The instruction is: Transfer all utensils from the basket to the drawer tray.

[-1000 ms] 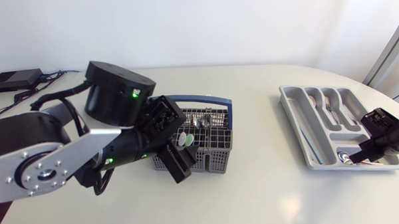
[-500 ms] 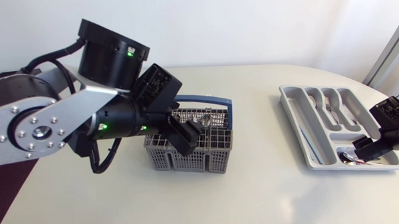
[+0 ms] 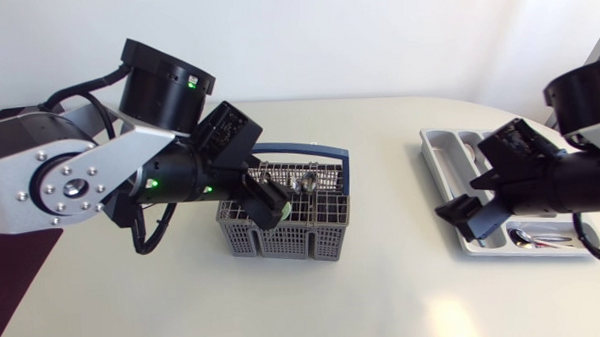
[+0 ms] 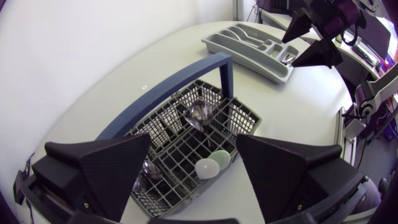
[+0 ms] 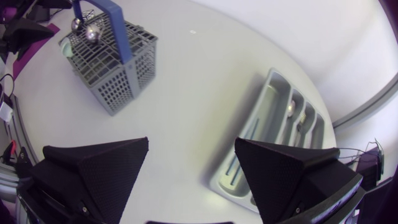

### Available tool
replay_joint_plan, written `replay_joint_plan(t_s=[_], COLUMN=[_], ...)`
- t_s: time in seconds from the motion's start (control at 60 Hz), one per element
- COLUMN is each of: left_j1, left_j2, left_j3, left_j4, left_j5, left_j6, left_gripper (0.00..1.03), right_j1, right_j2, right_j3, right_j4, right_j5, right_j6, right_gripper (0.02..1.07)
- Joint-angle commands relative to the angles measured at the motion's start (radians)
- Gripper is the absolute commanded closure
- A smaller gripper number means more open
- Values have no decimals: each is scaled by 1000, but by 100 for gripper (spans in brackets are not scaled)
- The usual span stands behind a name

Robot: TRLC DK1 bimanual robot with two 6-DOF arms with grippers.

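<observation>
The grey wire basket (image 3: 317, 238) with a blue handle (image 3: 324, 151) stands at mid-table and holds spoons (image 3: 305, 181). My left gripper (image 3: 274, 194) hovers open just above it. In the left wrist view the basket (image 4: 244, 119) lies under the open fingers (image 4: 106, 171), with a metal spoon (image 4: 200, 112) and a white-and-green rounded utensil (image 4: 210, 167) inside. The grey drawer tray (image 3: 434, 144) sits at the right with forks (image 3: 495, 157) and a spoon (image 3: 533, 238) in it. My right gripper (image 3: 473, 197) hangs open and empty above the tray's left side.
In the right wrist view the basket (image 5: 109, 68) stands far ahead and the tray (image 5: 261, 118) lies close under the open right gripper (image 5: 193, 174). Bare tabletop (image 3: 392, 215) separates basket and tray. The table's edge curves just past the tray.
My right gripper opened, left the spoon in the tray's near compartment, then rose and swung left over the tray. My left arm barely moved and stayed over the basket.
</observation>
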Motion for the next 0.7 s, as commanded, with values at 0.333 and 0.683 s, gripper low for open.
replay_joint_plan(t_s=[0.333, 0.683], left_j1=[119, 157], left_j2=[-80, -86], left_j3=[-112, -183], left_j4=[-10, -36], left_j5=[179, 357], left_j6=[236, 429], left_gripper=[7, 7], right_j1=[335, 427], right_j2=[343, 577], right_j3=[290, 435], right_j4=[-69, -61], right_j5=[-160, -274], right_j6=[379, 500], right_gripper=[7, 28])
